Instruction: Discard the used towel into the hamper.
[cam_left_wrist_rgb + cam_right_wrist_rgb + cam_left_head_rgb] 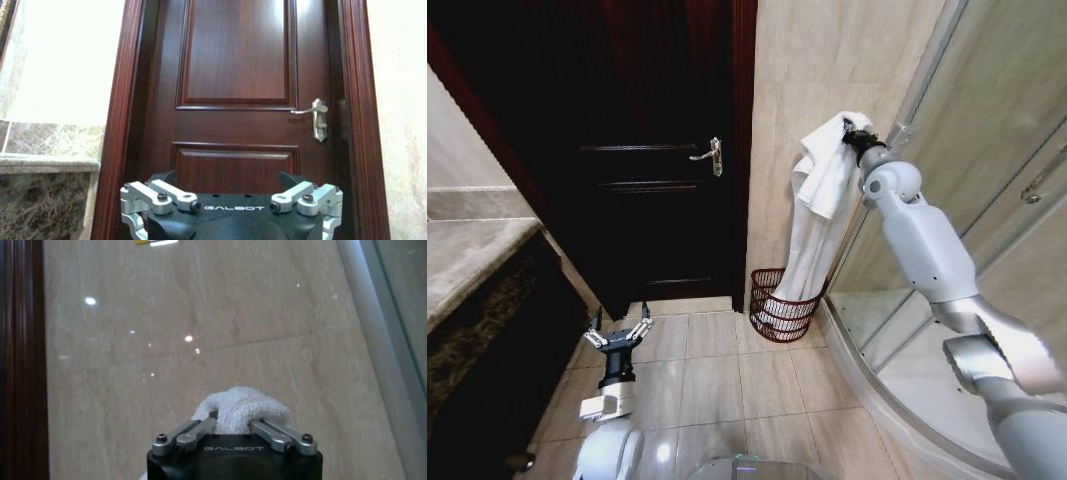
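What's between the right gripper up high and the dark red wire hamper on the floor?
In the head view, the white towel hangs from the right gripper down into the dark red wire hamper, against the beige tiled wall.

Towel (812, 215) lower end hidden inside hamper (782, 305) (far rim covered), right gripper (233, 432) fingertips buried in cloth

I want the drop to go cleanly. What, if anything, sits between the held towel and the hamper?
Nothing visible. The right end effector is shut on the towel, which hangs down the wall with its lower end already at the hamper rim. The left end effector is low, near the door.
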Motion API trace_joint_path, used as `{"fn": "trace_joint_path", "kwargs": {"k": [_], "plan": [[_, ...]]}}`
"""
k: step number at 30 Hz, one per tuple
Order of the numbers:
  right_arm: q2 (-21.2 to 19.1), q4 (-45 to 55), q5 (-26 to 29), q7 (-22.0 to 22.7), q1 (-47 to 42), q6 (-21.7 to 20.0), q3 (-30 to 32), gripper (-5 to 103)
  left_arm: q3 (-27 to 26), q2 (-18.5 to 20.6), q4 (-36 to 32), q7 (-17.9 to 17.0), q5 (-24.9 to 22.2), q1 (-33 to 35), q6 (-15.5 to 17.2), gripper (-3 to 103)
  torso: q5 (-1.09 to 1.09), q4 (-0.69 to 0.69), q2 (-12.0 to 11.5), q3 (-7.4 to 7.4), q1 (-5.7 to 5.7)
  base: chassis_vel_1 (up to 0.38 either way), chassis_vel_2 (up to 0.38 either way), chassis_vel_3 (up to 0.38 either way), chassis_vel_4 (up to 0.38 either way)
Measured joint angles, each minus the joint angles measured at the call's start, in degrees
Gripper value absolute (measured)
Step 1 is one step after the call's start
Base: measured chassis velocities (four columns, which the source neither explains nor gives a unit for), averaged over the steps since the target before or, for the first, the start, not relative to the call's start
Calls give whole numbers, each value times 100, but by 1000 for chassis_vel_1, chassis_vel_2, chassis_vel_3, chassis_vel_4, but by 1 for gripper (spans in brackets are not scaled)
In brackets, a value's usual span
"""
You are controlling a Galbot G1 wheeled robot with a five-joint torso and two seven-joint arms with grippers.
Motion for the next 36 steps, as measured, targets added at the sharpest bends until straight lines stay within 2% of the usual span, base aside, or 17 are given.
{"fn": "trace_joint_path", "kwargs": {"k": [14,21,29,36], "plan": [[13,88,-107,167,-93,0,-64,5,132,57,81,118,2,-86,2,100,0,1,-303,-185,-119,0,0,0,0],[0,-246,-283,-48,-127,36,-109,5,133,72,369,194,-19,-195,-112,100,1,-1,-507,-299,-206,0,0,0,0],[193,-478,-450,-69,-183,148,-141,5,208,179,449,232,-7,-235,-86,100,0,2,-713,-429,-284,0,0,0,0],[150,-385,-523,-66,-421,152,-31,5,182,197,521,255,-10,-180,-138,100,1,0,-877,-532,-346,0,0,0,0]]}}
